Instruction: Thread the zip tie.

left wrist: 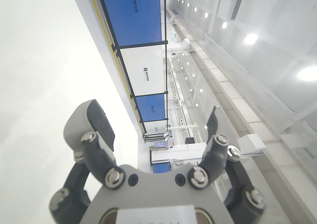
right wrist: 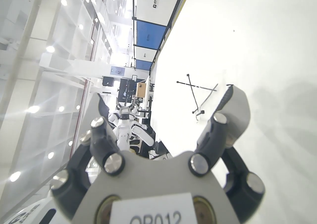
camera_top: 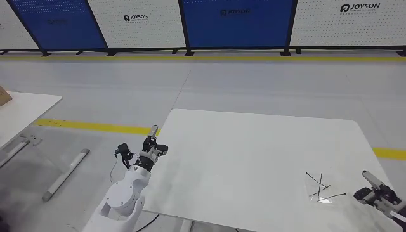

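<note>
In the top view, your left gripper (camera_top: 156, 141) sits at the left edge of the white surface (camera_top: 254, 162); its fingers are spread and hold nothing. Your right gripper (camera_top: 363, 186) is at the near right corner, also empty. The zip ties (camera_top: 320, 187) lie on the surface as a small heap of crossed black strands, near the right gripper but apart from it and well apart from the left one. Nothing lies between the right gripper and the heap. Blue and white panels (camera_top: 133, 16) line the far side of the floor, with a yellow line (camera_top: 95, 127) painted between them and the surface.

In the left wrist view, you see the left gripper (left wrist: 154, 113) wide open, with both ridged pads bare and nothing between them; one finger (left wrist: 99, 123) hangs over the surface (left wrist: 37, 61) and the other over the room beyond its edge. The panels (left wrist: 146, 73) run along past the surface's far edge.

In the right wrist view, the right gripper (right wrist: 164, 93) is just as wide, gripping nothing. The zip ties (right wrist: 195, 93) lie flat on the surface (right wrist: 247, 24) ahead of it, at least 3 strands crossing one another; 1 strand's end comes close to a finger (right wrist: 235, 103), and you cannot tell contact from this angle.
</note>
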{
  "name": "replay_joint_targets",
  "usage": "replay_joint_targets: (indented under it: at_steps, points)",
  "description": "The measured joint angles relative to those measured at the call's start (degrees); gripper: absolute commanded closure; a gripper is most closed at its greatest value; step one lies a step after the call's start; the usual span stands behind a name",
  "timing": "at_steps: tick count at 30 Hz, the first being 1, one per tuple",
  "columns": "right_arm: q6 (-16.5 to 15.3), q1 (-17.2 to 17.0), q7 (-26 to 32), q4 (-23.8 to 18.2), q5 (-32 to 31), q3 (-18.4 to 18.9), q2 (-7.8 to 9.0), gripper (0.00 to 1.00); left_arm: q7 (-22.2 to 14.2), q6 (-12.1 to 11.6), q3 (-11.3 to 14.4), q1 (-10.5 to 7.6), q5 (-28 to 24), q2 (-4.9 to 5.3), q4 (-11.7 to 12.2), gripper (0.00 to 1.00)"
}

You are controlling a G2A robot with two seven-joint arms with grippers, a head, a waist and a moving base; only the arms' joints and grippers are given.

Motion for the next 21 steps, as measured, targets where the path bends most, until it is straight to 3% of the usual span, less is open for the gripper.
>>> replay_joint_targets:
  at_steps: [8, 14, 21]
  points:
    - [-0.1, 0.0, 0.1, 0.0, -0.1, 0.0, 0.01, 0.0, 0.0, 0.0, 0.0, 0.0, 0.0, 0.0, 0.0, 0.0]
    - [-1.6, 0.7, 6.3, 1.5, -2.7, -0.1, 0.89, 0.0, 0.0, 0.0, 0.0, 0.0, 0.0, 0.0, 0.0, 0.0]
    - [-0.4, 2.0, 4.8, 2.4, -4.2, -0.9, 1.07, 0.0, 0.0, 0.0, 0.0, 0.0, 0.0, 0.0, 0.0, 0.0]
